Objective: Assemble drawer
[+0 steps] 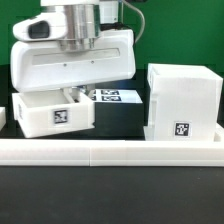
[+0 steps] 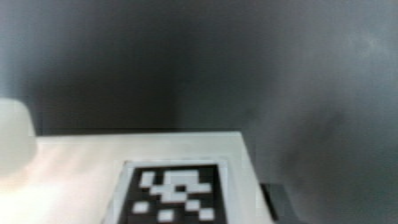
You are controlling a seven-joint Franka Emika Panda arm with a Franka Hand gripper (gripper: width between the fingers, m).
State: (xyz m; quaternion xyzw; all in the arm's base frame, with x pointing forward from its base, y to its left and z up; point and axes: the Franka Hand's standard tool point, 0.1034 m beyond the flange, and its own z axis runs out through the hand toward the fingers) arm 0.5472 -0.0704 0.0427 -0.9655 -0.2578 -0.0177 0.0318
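A small white knobbed tray [image 1: 55,112] with a square tag on its front stands on the dark table at the exterior view's left. My gripper [image 1: 76,94] is directly over it, its wide white hand body covering the tray's back, fingers down at the tray's top. In the wrist view the tray's tagged white panel [image 2: 178,190] fills the near field, and a pale rounded shape lies at its left edge. The large boxy casing [image 1: 183,98] stands upright at the exterior view's right, apart from the tray.
A long low white rail [image 1: 110,150] runs across the front. The marker board [image 1: 112,96] lies flat between tray and casing. Another white part [image 1: 3,116] shows at the far left edge; a white blur [image 2: 15,135] shows in the wrist view.
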